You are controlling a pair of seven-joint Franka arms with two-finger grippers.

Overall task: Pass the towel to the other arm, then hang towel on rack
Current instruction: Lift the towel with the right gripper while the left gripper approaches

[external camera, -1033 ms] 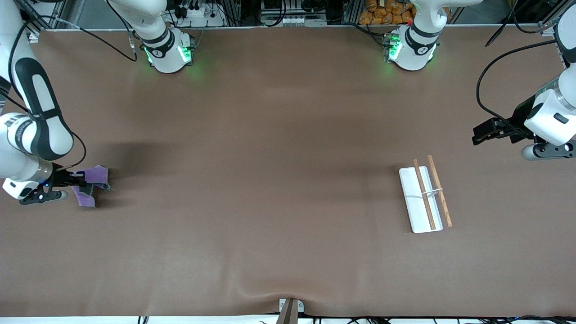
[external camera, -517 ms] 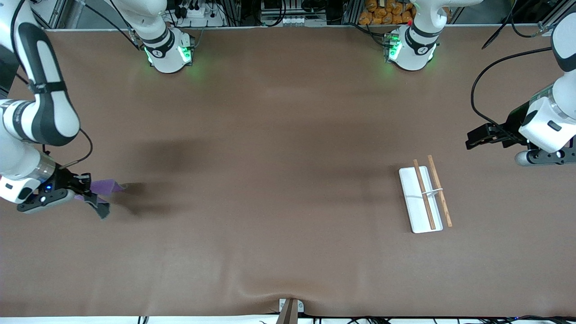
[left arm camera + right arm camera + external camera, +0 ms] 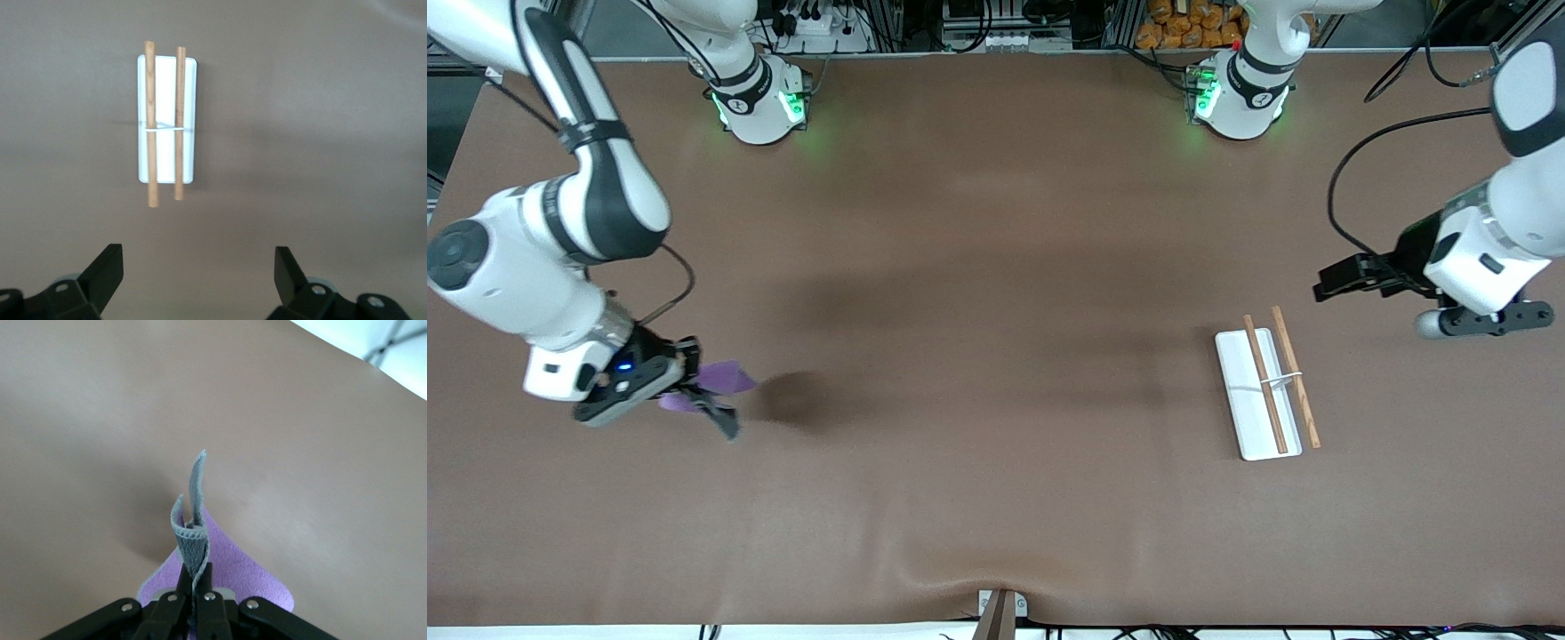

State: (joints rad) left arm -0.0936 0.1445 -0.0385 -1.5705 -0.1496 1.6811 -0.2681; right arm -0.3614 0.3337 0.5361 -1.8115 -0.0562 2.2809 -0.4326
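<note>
Hanging in the air from the right gripper (image 3: 694, 384), the small soft purple towel with a grey reverse side (image 3: 720, 380) is off the table, over the brown mat (image 3: 978, 293) toward the right arm's end. The black fingers (image 3: 175, 597) are clenched on a bunched fold of it, grey side standing up between them in the right wrist view, purple side (image 3: 233, 577) spread below. A dark shadow lies on the mat just beside the cloth.

No writing can be read on the cloth or on the rack. The mat covers the whole table, smooth apart from a slight ripple at the edge nearest the front camera.

The rack, a white oblong tray with two thin brown wooden rods joined by a slim white bracket (image 3: 1258, 394), rests toward the left arm's end, its long axis running roughly toward the front camera, slightly slanted. The left gripper (image 3: 1329, 279) hovers over bare mat near it, its fingers (image 3: 107, 270) spread wide, holding nothing.
</note>
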